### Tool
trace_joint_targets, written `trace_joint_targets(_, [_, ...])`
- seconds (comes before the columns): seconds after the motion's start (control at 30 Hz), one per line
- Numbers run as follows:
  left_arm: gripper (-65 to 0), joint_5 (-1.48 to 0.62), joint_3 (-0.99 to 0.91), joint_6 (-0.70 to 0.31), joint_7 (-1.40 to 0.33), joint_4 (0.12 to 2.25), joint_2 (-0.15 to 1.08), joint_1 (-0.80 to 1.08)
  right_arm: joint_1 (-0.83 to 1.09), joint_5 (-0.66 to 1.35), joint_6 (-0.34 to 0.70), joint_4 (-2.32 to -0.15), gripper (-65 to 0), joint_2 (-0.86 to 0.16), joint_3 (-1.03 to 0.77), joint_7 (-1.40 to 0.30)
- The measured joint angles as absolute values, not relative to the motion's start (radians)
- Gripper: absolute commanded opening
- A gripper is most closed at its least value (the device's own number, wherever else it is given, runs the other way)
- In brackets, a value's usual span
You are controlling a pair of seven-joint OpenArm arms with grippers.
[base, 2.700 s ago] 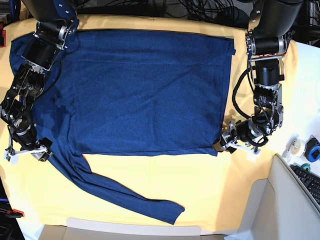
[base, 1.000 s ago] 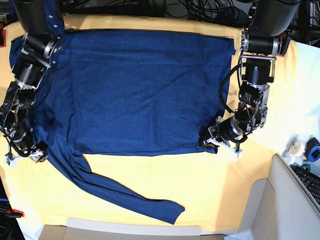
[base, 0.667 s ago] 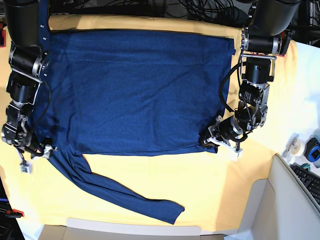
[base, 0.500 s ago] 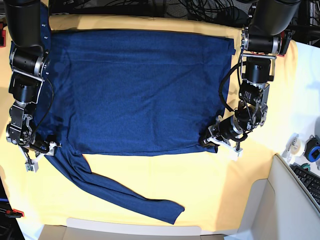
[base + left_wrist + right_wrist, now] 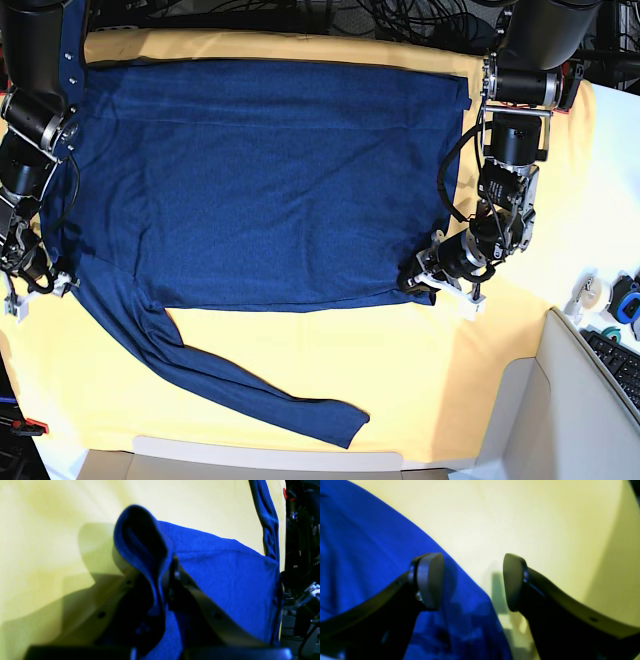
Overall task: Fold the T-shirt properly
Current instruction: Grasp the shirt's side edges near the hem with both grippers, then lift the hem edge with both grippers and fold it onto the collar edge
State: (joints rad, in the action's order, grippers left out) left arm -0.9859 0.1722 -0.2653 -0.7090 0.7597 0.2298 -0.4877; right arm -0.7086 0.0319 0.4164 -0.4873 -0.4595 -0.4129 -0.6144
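Note:
The navy T-shirt [image 5: 270, 180] lies spread flat on the pale yellow cloth [image 5: 400, 370], with one long sleeve [image 5: 250, 395] trailing to the front. My left gripper [image 5: 425, 282] is shut on the shirt's front right corner. In the left wrist view the gripper [image 5: 170, 562] pinches a raised fold of navy fabric [image 5: 225, 575]. My right gripper [image 5: 38, 296] is at the shirt's left edge, near the sleeve's root. In the right wrist view it [image 5: 471, 580] is open, one finger over the shirt [image 5: 357, 542] and the other over yellow cloth [image 5: 520, 517].
A white tape roll [image 5: 590, 293], a blue object [image 5: 628, 300] and a keyboard [image 5: 615, 360] sit at the right edge. A grey box [image 5: 560, 420] stands at the front right. A small red item [image 5: 25, 427] lies at the front left. Cables run behind the table.
My right gripper has moved left and slightly back along the shirt's left edge, still open. My left gripper has closed on the front right corner.

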Motion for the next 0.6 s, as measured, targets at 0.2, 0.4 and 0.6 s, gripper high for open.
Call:
trace_joint_targets(0.2, [-65.0, -0.986, 0.172, -0.265, -0.709, 0.76, 0.229, -0.488, -0.678, 0.036, 0.416, -0.488, -27.6, -0.421, -0.413, -0.505])
trace_joint_targets(0.4, [-65.0, -0.986, 0.172, -0.265, -0.709, 0.76, 0.229, -0.488, -0.676, 0.047, 0.404, -0.469, -28.0, -0.397, -0.414, -0.466])
trace_joint_targets(0.6, [-65.0, -0.986, 0.172, -0.265, -0.709, 0.76, 0.228, -0.488, -0.679, 0.048, 0.405, -0.474, -40.0, -0.377, -0.414, -0.464])
